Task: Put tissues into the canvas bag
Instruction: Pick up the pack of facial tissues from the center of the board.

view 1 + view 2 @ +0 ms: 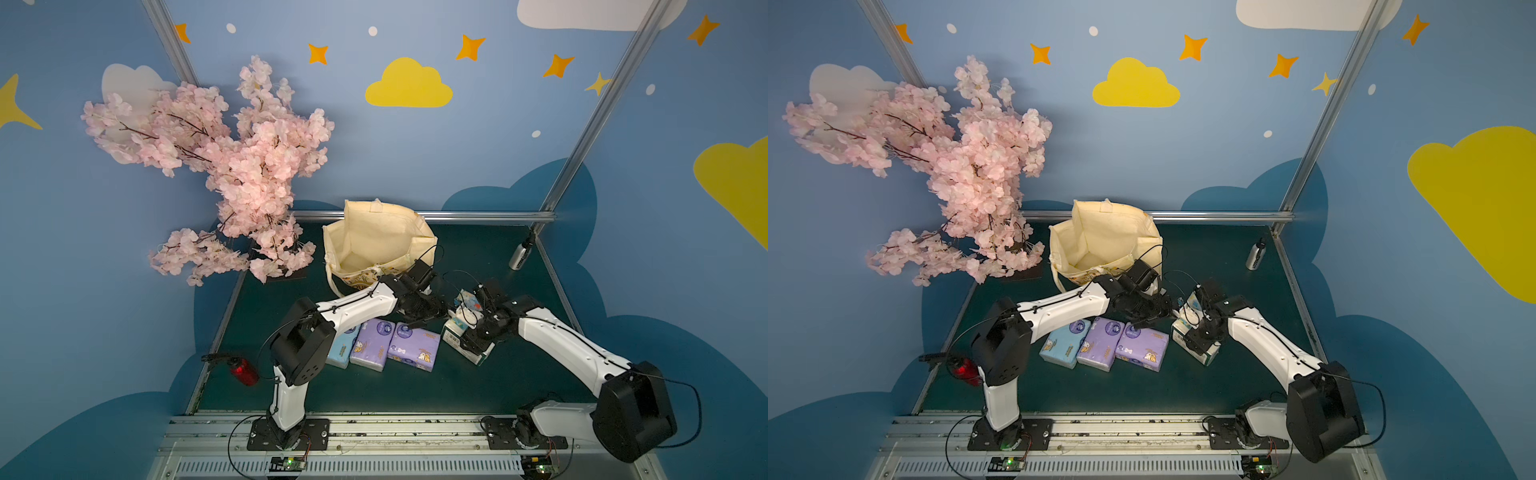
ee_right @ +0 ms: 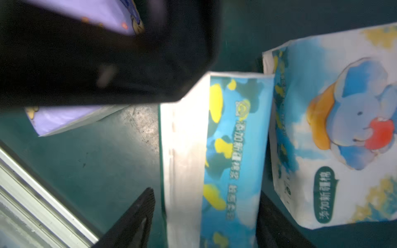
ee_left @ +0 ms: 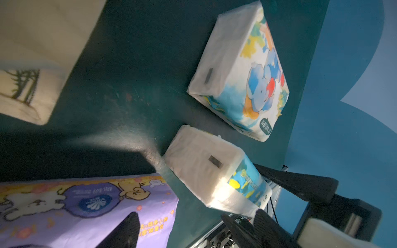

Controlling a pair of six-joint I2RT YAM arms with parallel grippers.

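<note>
Right hand [image 2: 205, 191] is straddling the blue-and-white pack [image 2: 232, 150], fingers released, with a sliver of tabletop [image 2: 96, 171] showing beside one finger. Left hand [image 3: 196, 212] is hanging released beside a purple pack [image 3: 86, 206]; its print shows cartoon dogs. The elephant pack [image 2: 343, 128], just beside the blue-and-white pack, is carrying a green label [image 2: 325, 195] reading "添加新疆棉". All three are lying outside the canvas bag [image 1: 374, 237], which is standing open behind them; its band lettering is illegible.

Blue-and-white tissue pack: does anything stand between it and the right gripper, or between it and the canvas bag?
Nothing visible blocks the right gripper; its fingers flank the blue-and-white pack. Toward the canvas bag, the left gripper hangs in the direct line.
</note>
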